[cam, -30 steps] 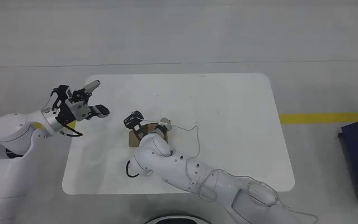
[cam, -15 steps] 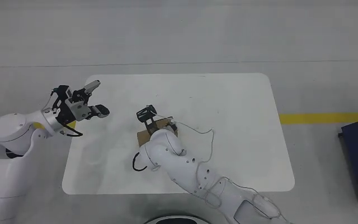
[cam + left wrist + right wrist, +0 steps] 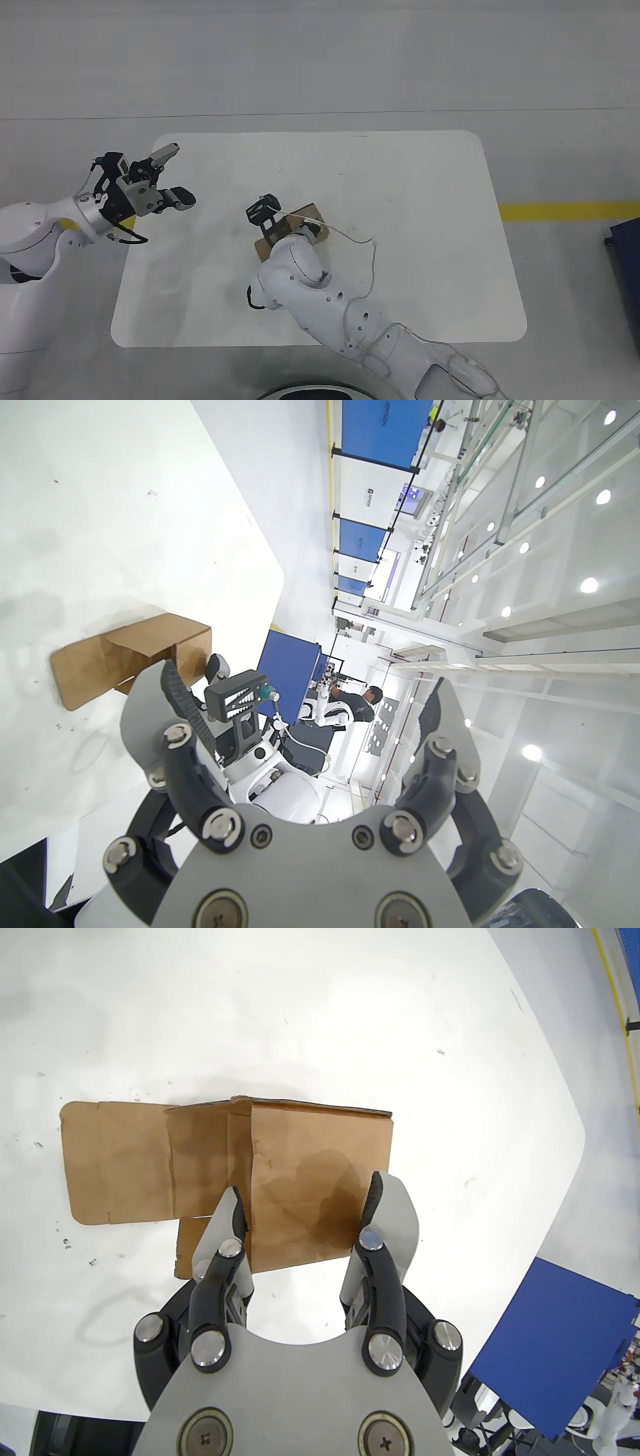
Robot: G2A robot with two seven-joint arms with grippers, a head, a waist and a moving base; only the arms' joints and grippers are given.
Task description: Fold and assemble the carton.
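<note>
A brown cardboard carton (image 3: 308, 218) lies on a white table (image 3: 420, 200), a little toward 9 o'clock from the table's centre in the top view. It is partly folded up. One section stands raised as a box shape with an open end showing bare cardboard inside, and a flat flap with rounded corners lies on the table beside it. A gripper's shadow falls on the raised panel.

The right gripper (image 3: 305, 1190) is directly over the carton but does not grasp it. One finger (image 3: 235, 1213) sits over a fold line and the other finger (image 3: 374, 1198) sits at the opposite side, with the raised panel between them.

From above, the carton's long axis runs roughly from 8 o'clock to 2 o'clock. The flat flap end points toward 8 o'clock, and the raised box section lies toward 2 o'clock.

The left gripper (image 3: 178, 172) hangs over the table's left edge, at about 10 o'clock from the carton and well apart from it. It is released, with its jaws spread wide and aimed toward the carton.
</note>
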